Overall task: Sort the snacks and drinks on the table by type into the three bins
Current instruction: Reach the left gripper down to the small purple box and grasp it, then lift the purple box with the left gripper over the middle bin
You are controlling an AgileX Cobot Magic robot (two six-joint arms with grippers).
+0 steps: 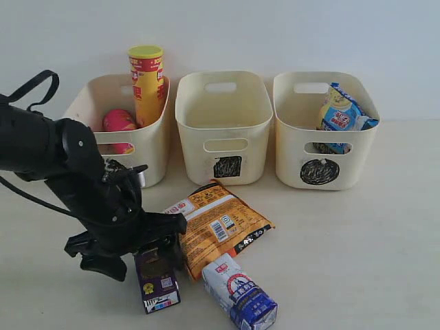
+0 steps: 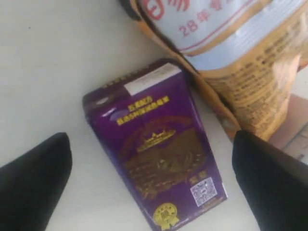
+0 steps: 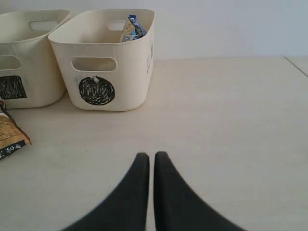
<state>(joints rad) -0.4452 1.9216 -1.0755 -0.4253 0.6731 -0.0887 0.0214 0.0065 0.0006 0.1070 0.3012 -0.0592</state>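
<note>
Purple carton partly behind left hand

The right claw, closed, points across the table toward the circle-marked bin holding a blue-white bag.

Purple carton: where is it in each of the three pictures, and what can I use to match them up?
Exterior view: the purple carton lies at the bottom, left of centre.
Left wrist view: it fills the middle of the picture.
Right wrist view: not in it.
Shared landmark: the orange-brown bag, beside the carton, shows in all three views, at the left edge of the right wrist view.
</note>
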